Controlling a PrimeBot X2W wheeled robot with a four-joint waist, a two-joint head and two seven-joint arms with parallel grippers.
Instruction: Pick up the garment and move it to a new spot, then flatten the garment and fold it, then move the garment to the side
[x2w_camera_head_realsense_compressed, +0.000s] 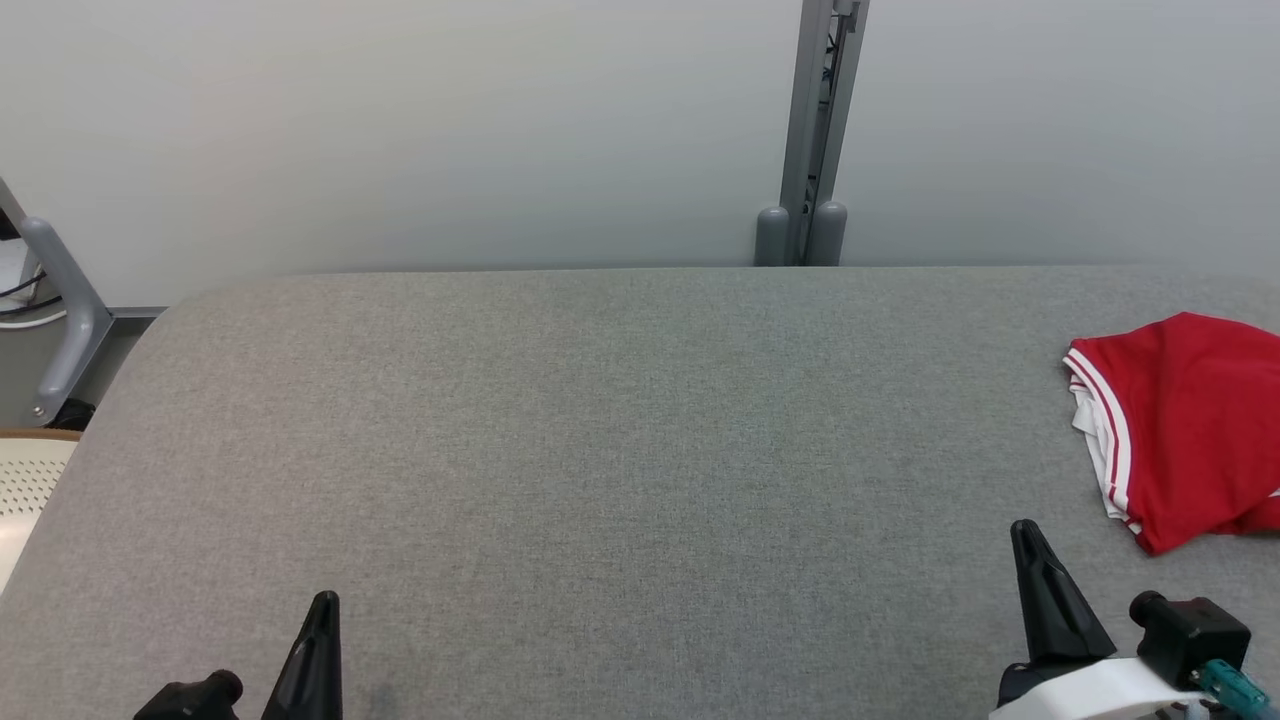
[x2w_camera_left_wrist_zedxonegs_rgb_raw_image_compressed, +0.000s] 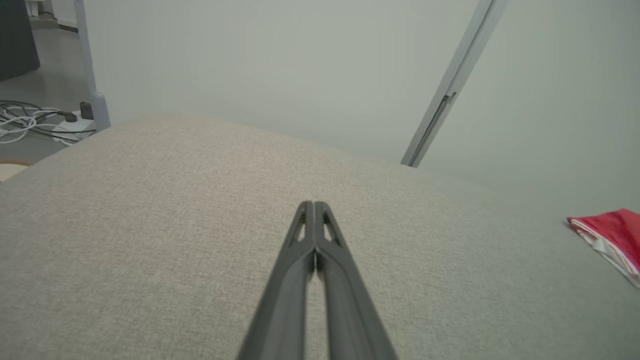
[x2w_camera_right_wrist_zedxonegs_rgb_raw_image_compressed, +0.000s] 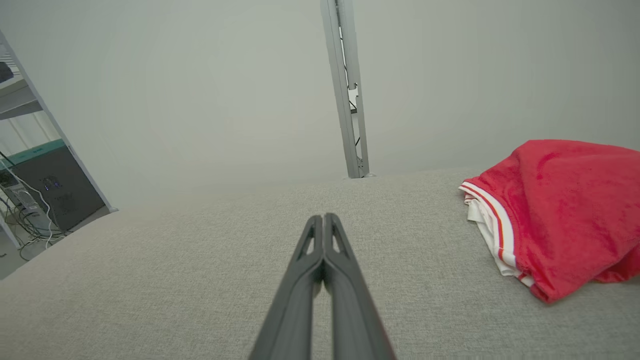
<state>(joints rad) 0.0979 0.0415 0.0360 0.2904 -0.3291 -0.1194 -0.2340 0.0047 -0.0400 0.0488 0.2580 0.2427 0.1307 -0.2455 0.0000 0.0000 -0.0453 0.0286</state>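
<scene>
A broad grey fabric-covered table (x2w_camera_head_realsense_compressed: 600, 450) stretches before the robot in the head view, backed by a pale wall and a grey upright post (x2w_camera_head_realsense_compressed: 815, 130) standing just behind the far edge; a curved grey rail (x2w_camera_head_realsense_compressed: 60, 320) and a cream perforated surface (x2w_camera_head_realsense_compressed: 25, 480) sit off the table's left end. The red garment (x2w_camera_head_realsense_compressed: 1190, 420), trimmed in white stripes, lies bunched on the table at the far right, partly cut off by the frame. Its striped edge faces left toward the table's middle, and its long axis runs roughly from the far side toward the robot. The left gripper (x2w_camera_head_realsense_compressed: 325, 600) rises at the lower left and the right gripper (x2w_camera_head_realsense_compressed: 1025, 530) at the lower right, with bare grey cloth between the right gripper and the garment, which sits near it. In the left wrist view, the left gripper's fingers (x2w_camera_left_wrist_zedxonegs_rgb_raw_image_compressed: 300, 260) are pressed together, holding nothing, above open cloth; the garment shows well apart at the right edge, and loose cables (x2w_camera_left_wrist_zedxonegs_rgb_raw_image_compressed: 30, 122) lie on the floor beyond the table. In the right wrist view, the right gripper's fingers (x2w_camera_right_wrist_zedxonegs_rgb_raw_image_compressed: 300, 280) are likewise pressed together and empty. The garment lies ahead to the right, apart from them, and an equipment rack (x2w_camera_right_wrist_zedxonegs_rgb_raw_image_compressed: 45, 185) stands at left.
</scene>
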